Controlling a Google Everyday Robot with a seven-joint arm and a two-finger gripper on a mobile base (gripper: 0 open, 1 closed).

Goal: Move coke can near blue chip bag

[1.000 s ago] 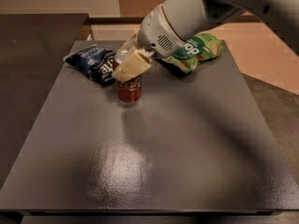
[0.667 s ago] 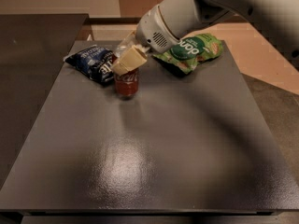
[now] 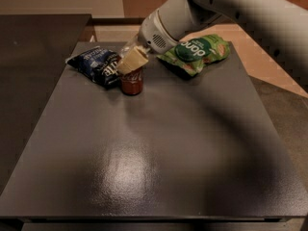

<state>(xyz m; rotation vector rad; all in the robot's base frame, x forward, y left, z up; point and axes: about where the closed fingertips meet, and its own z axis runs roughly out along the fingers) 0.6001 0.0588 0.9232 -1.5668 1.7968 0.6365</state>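
The coke can [image 3: 132,84], small and dark red, stands upright on the dark table [image 3: 159,148] at the back left. It is right next to the lower right edge of the blue chip bag [image 3: 95,65], a crinkled navy bag with white lettering. My gripper [image 3: 131,62] comes in from the upper right on a white arm and is opening around the can's upper part. Its cream finger [image 3: 133,60] covers the can's top. The can's base looks to be at the table surface.
A green chip bag [image 3: 198,53] lies at the back right of the table, behind the arm. A second dark counter [image 3: 33,47] adjoins on the left. A tan floor [image 3: 269,66] lies beyond the right edge.
The gripper and the coke can have moved slightly left and farther back, closer to the blue chip bag. Both bags have stayed in place.
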